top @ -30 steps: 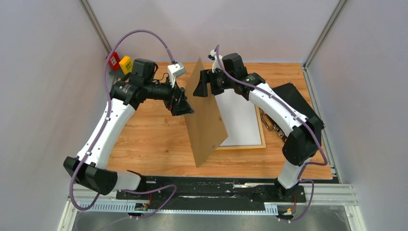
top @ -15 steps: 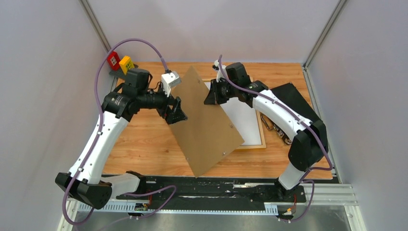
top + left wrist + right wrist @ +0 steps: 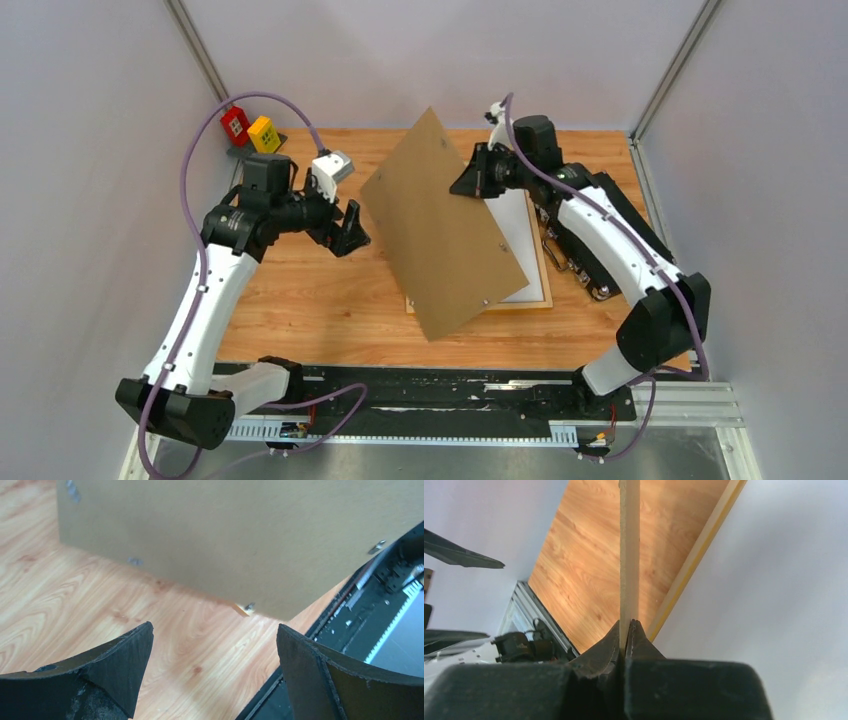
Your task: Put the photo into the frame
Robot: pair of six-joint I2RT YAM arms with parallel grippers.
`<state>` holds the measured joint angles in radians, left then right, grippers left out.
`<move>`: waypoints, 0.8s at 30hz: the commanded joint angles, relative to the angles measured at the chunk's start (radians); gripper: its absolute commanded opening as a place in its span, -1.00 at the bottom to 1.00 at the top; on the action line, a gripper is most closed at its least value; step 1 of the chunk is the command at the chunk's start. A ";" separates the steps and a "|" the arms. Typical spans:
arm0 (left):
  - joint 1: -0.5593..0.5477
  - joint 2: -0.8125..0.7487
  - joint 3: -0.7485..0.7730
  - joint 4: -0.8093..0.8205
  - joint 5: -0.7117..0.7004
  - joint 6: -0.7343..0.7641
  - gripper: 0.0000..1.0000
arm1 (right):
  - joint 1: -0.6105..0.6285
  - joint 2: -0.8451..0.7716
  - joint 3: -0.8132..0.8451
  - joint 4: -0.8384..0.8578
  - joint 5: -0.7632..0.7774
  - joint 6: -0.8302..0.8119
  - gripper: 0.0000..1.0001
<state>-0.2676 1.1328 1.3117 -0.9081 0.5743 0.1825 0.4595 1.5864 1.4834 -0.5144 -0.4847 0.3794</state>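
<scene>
One frame [image 3: 525, 303] lies flat on the table [image 3: 300, 290], with one photo [image 3: 520, 235] inside it, white side up. One brown panel [image 3: 445, 225] now tilts over both, swung rightward. The left gripper [image 3: 350, 238], jaws wide, has backed off it. The right gripper [image 3: 465, 183] pinches its right edge.

Bright, even, diffuse light from overhead.
Soft shadow under the tilted brown panel [image 3: 445, 225] on the wooden table [image 3: 300, 290]. Crisp from above, down to the wood grain. Dark and soft-edged on the fingers [image 3: 100, 680] of the left gripper [image 3: 215, 627]; murky, out of focus around the right gripper [image 3: 626, 624], sharper along the pinched panel edge.
</scene>
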 commanded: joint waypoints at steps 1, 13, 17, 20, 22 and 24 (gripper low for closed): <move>0.071 -0.030 0.006 0.065 0.025 -0.032 1.00 | -0.106 -0.138 -0.005 0.171 -0.098 0.112 -1.00; 0.128 0.043 -0.039 0.375 0.193 -0.260 1.00 | -0.379 -0.287 -0.103 0.413 -0.363 0.421 -1.00; 0.128 0.099 -0.074 0.538 0.294 -0.379 1.00 | -0.431 -0.331 -0.152 0.533 -0.422 0.506 -1.00; 0.128 0.151 -0.072 0.621 0.354 -0.472 1.00 | -0.480 -0.361 -0.195 0.624 -0.455 0.575 -1.00; 0.128 0.190 -0.076 0.686 0.399 -0.528 1.00 | -0.499 -0.373 -0.211 0.665 -0.477 0.606 -1.00; 0.127 0.207 -0.083 0.755 0.420 -0.582 1.00 | -0.512 -0.380 -0.230 0.712 -0.495 0.641 -1.00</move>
<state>-0.1432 1.3151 1.2358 -0.3576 0.8829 -0.2481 -0.0265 1.2564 1.2621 -0.0193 -0.9020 0.8749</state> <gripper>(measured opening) 1.000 0.006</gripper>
